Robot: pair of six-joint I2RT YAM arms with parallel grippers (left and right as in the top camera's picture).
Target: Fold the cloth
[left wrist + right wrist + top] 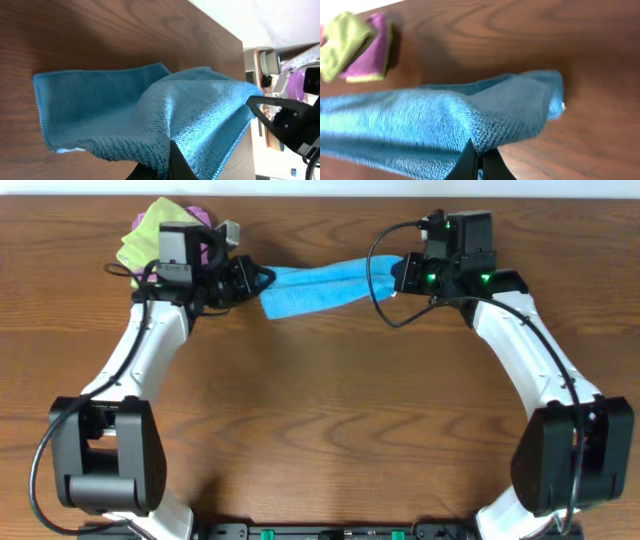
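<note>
At the near edge of the table (pixel 320 430): two arm bases (pixel 100 460), partly cut off by the frame.

Farther in, close to the far edge and about midway along it: one cloth (pixel 320 288), sky-blue, gathered into a band stretched between two grippers.

Left gripper (pixel 250 280) clamped on the band's left end. Fingertips hard to make out from overhead under the wrist camera. In the left wrist view, two dark fingers (pixel 182 167) showing beneath the bunched fabric, the rest cut off at the bottom edge.

Right gripper (pixel 480 159) pinched narrow on a fold of the right end, with fabric hiding only the tips.

Middle of the band touching the wood or hanging just above it: cannot tell from overhead. In the left wrist view, a lower layer seemingly resting on the wood.

Beyond the left gripper, in the far left corner: two folded cloths overlapping, one lime-green cloth (pixel 340 40) and one purple cloth (pixel 375 50). Purple one mostly hidden behind the left arm from overhead.
</note>
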